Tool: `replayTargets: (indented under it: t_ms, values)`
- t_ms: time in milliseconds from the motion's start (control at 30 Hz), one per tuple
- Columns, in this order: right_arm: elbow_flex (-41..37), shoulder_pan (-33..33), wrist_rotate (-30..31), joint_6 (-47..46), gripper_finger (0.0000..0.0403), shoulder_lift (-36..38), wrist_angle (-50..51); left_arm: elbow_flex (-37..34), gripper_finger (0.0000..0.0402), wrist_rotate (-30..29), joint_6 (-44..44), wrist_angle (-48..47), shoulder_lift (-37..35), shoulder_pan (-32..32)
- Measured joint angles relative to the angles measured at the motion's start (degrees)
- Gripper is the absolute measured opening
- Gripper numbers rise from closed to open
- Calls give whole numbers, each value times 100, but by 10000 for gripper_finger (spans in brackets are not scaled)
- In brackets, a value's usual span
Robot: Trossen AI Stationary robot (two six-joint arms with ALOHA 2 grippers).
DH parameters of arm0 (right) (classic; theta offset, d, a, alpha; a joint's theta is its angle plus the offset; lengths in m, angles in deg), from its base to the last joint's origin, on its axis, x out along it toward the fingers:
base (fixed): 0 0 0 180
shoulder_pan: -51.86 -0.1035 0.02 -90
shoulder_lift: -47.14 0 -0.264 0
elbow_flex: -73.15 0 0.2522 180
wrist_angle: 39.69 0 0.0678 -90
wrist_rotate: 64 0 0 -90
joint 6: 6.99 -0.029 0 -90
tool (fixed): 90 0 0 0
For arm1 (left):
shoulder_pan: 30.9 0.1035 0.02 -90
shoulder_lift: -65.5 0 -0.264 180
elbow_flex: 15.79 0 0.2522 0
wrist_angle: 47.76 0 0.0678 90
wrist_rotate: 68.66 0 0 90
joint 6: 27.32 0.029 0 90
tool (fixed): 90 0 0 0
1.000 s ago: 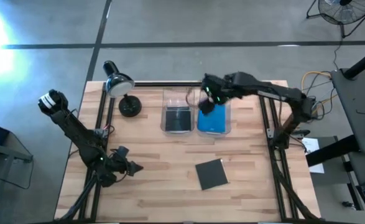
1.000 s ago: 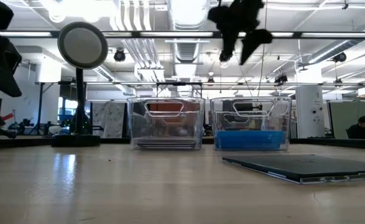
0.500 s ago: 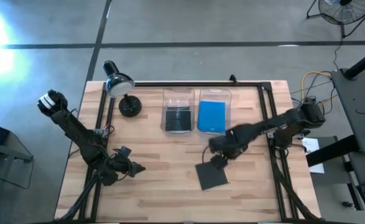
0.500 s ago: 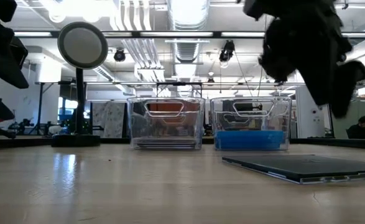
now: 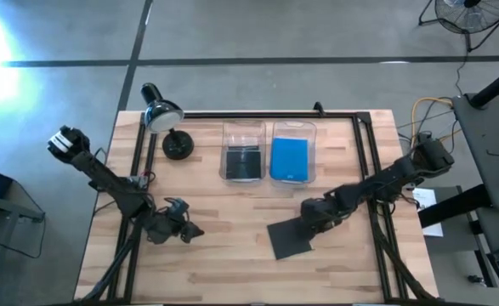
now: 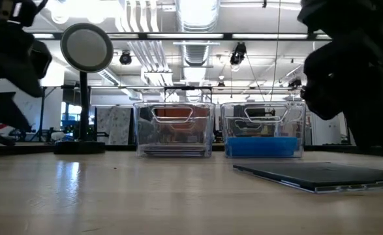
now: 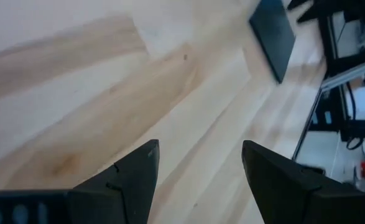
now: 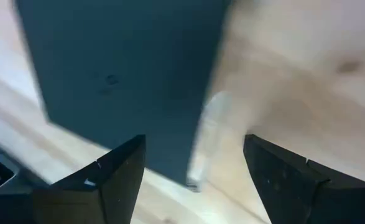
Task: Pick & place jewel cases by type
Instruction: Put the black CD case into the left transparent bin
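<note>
On the near right of the wooden table (image 5: 223, 255), a thin, flat, square dark grey plastic jewel case (image 5: 289, 239) is lying alone, while the right gripper (image 5: 310, 219) is hovering at its far-right edge, fingers spread wide, gripping nothing.

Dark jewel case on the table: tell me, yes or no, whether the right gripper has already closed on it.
No: the right gripper hangs open over the dark jewel case, which lies flat on the table.
</note>
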State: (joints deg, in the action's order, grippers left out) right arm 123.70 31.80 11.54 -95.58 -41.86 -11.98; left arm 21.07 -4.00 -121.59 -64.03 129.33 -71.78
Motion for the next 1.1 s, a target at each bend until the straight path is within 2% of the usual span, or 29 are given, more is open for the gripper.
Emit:
replayTargets:
  t_ms: [133, 333, 500, 633, 800, 1100]
  values:
    - [94, 0, 29, -18, 268, -291, -895, 0, 213, 195, 313, 175, 62, 230]
    - [734, 150, 190, 9, 261, -1002, -1485, 0, 213, 971, 715, 292, 455, 733]
    - [1576, 231, 265, 60, 258, -1774, -1655, -2, 213, 1603, 935, 1426, 1185, 1045]
    - [2388, 258, 278, 162, 257, -2420, -1662, 94, 213, 1823, 944, 2252, 1889, 1182]
    - [3264, 284, 278, 217, 251, -3053, -1607, 382, 213, 2046, 1189, 2386, 2565, 1157]
    - [3724, 265, 300, 295, 247, -3335, -1516, 385, 213, 2081, 1355, 2265, 2687, 1104]
